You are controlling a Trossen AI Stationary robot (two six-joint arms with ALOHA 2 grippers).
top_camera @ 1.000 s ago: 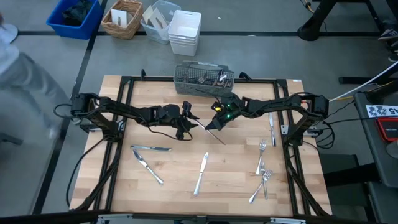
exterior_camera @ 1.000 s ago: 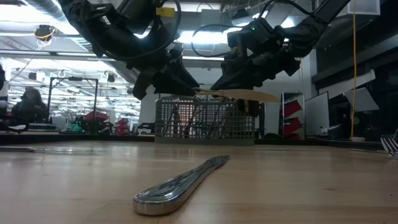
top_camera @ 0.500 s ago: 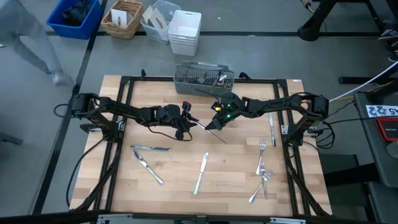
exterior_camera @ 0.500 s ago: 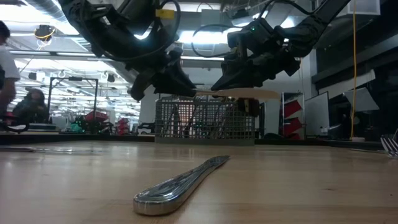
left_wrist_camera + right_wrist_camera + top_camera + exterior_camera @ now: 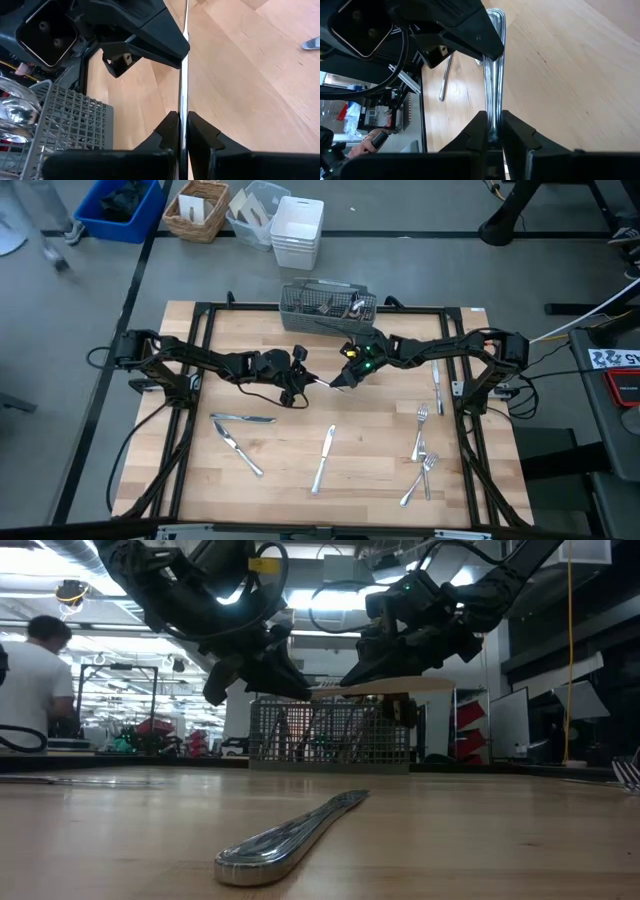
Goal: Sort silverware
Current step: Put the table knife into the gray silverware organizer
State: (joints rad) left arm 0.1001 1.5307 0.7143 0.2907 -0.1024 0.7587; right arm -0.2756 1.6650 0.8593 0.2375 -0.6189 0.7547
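Two grippers meet above the middle of the table (image 5: 270,460), in front of the mesh caddy (image 5: 328,306). The left gripper (image 5: 303,377) pinches the handle end and the right gripper (image 5: 345,376) the middle of the same knife (image 5: 323,383), which hangs level in the air between them. The low view shows it as a pale horizontal strip (image 5: 385,686) held well above the wood, with the caddy (image 5: 330,733) behind it. In the left wrist view the fingers (image 5: 170,131) are closed narrow on the handle (image 5: 184,75), seen edge-on, and the right gripper (image 5: 172,47) clamps the knife partway along. In the right wrist view the fingers (image 5: 479,131) close on the handle (image 5: 493,70), and the left gripper (image 5: 485,42) holds its end.

The caddy already holds several pieces of silverware (image 5: 340,304). More lies loose on the table: two knives (image 5: 240,435) on the left front, one knife (image 5: 323,458) in the middle front, a knife (image 5: 437,386) near the right edge, and three forks (image 5: 421,452) on the right front. The middle knife lies closest in the low view (image 5: 290,835).

A person in a white shirt (image 5: 35,680) stands in the room beyond the table. Bins (image 5: 215,210) sit on the floor past the table's far edge.
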